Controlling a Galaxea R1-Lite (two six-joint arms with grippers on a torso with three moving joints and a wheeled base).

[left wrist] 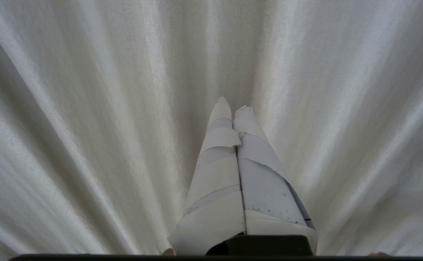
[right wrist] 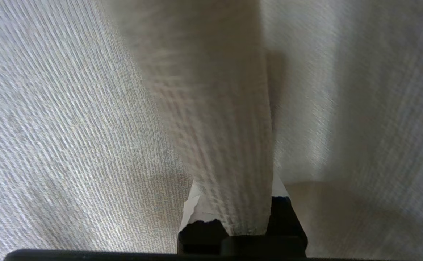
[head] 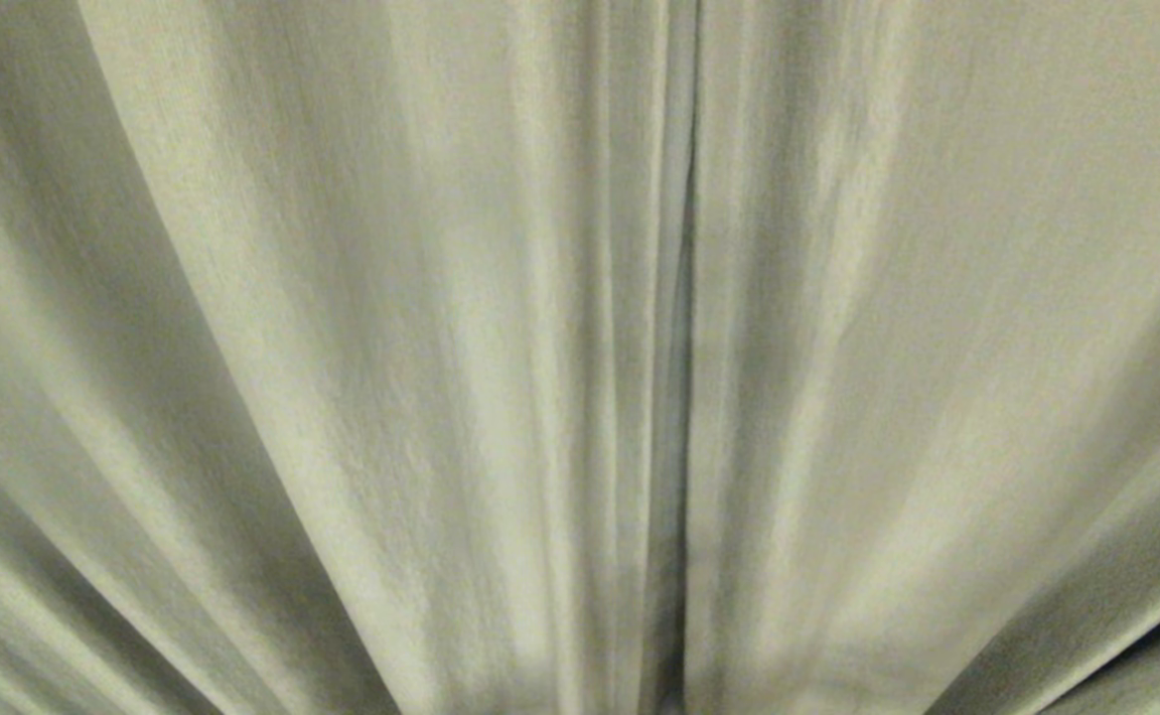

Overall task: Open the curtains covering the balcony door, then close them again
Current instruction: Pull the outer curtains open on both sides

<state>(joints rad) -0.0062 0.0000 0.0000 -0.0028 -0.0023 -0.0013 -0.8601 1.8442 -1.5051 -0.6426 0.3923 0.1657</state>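
Pretty much the whole head view is curtains (head: pixel 342 348): cream-white fabric hanging in long vertical folds, with the two panels meeting at a dark seam running down just right of centre. They're drawn together, so nothing of the room behind shows, apart from a small dark patch at the lower right corner that I can't make out.

The left end effector (left wrist: pixel 233 103) points straight at the fabric with its two white taped fingers (left wrist: pixel 215 174) pressed together, pinched fully closed with nothing between them, tips close to the cloth or maybe just touching, hard to say.

The right end effector (right wrist: pixel 233 217) is right up in the curtain. A thick woven fold drapes over it and hides the fingertips; it's closed down tight on that fold as far as I can tell.
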